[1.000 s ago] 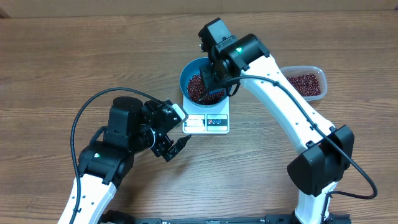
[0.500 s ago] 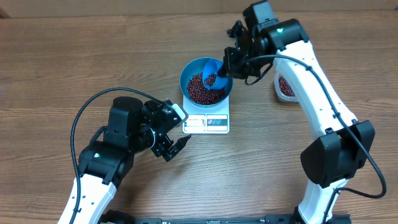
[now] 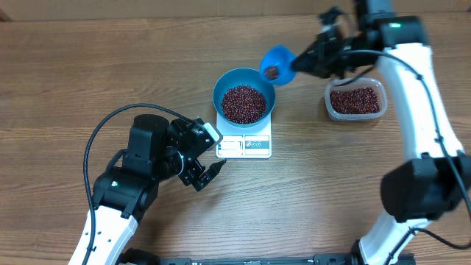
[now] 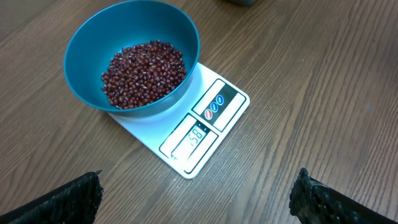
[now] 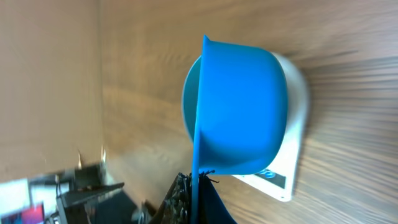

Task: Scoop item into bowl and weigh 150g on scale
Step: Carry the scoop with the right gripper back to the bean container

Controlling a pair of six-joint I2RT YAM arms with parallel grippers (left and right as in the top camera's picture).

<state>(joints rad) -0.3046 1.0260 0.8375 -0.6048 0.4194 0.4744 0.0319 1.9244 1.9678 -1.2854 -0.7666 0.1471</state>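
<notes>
Trimming looks to be the step. The right hand (image 3: 303, 62) is clamped on the handle of the scoop (image 3: 276, 65), which hangs above the bench (image 3: 88, 66) between the bowl (image 3: 227, 79) and the tub (image 3: 353, 116) with a small load in it. The bowl sits on the scale (image 3: 245, 145), and its bottom is covered by a heap of beans (image 3: 243, 103).

In the left wrist view the display (image 4: 194, 135) shows digits that seem a little over the target, though they are too small to be sure. If that is right, the scoop's load belongs in the tub.

To do it well:
- Keep the scoop level while it travels.
- Tip it only once it is fully over the tub.
- Let the reading settle before judging again.
- After that, shift only a few beans at a time.
- Keep the scoop off the bowl and scale, since any nudge would upset the reading.

The left hand (image 3: 207, 174) hovers just beside the scale's display edge, its fingers spread wide and empty. It is near enough to bump the scale should it shift. Its black cable (image 3: 90, 143) loops over the bench, well apart from the work. Nothing lies between the scoop and the tub, which already holds more beans.
</notes>
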